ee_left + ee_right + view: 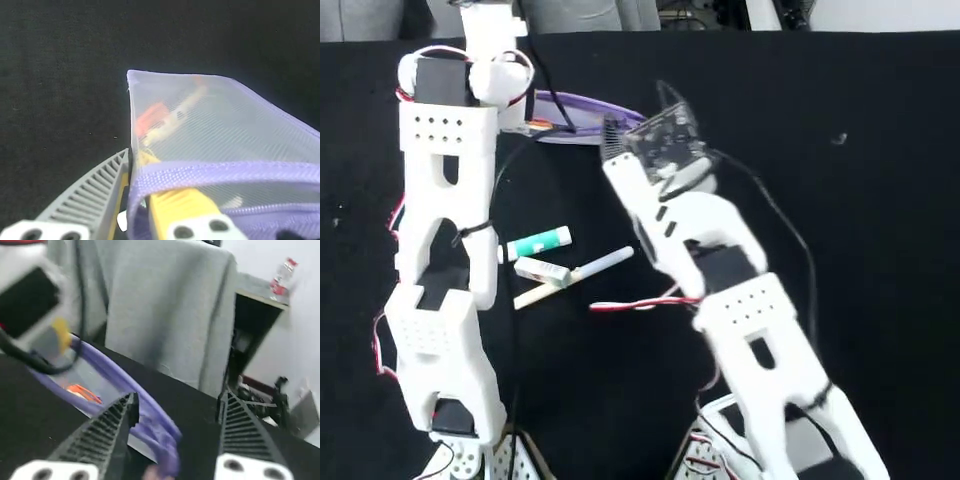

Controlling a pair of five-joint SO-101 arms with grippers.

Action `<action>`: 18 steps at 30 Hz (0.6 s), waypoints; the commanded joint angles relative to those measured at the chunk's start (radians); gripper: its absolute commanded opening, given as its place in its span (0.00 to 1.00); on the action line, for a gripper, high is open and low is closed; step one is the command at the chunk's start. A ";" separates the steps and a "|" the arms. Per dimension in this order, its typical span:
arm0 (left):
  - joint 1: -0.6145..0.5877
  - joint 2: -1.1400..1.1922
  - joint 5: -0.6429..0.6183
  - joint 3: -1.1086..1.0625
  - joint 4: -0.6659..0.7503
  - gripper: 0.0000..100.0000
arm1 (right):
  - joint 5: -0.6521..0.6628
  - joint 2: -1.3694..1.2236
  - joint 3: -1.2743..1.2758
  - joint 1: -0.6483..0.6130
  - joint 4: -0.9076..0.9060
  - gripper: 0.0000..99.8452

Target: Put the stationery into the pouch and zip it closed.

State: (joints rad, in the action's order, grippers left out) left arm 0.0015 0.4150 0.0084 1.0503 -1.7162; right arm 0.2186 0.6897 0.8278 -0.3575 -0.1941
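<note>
The pouch point(210, 120) lies at the table's far side, soft see-through mesh with a purple rim, an orange item inside; light and floppy, it will likely sag unless held by the stiffer rim band; the left gripper point(133, 156) pinches that rim, one finger inside; the right gripper point(177, 399) hangs wide open over the rim; a green marker point(535, 244) and a white pen point(605, 262) lie loose, close together.

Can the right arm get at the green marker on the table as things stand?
Probably yes: the right claw is open by the pouch, and the green marker lies uncovered, though close beside the left arm.
</note>
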 commanded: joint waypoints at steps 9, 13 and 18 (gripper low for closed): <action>-0.105 -0.017 0.005 0.038 0.046 0.03 | 0.210 0.196 -0.053 0.009 -0.462 0.24; -0.130 -0.017 0.006 0.038 0.066 0.03 | 0.282 0.199 -0.007 -0.041 -0.532 0.24; -0.183 -0.017 0.006 0.042 0.087 0.03 | 0.394 0.193 0.114 -0.163 -0.517 0.24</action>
State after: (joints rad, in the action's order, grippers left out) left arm -0.1396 0.4166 0.0084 1.0487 -1.6609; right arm 0.5593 0.8539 0.9152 -0.4480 -0.7173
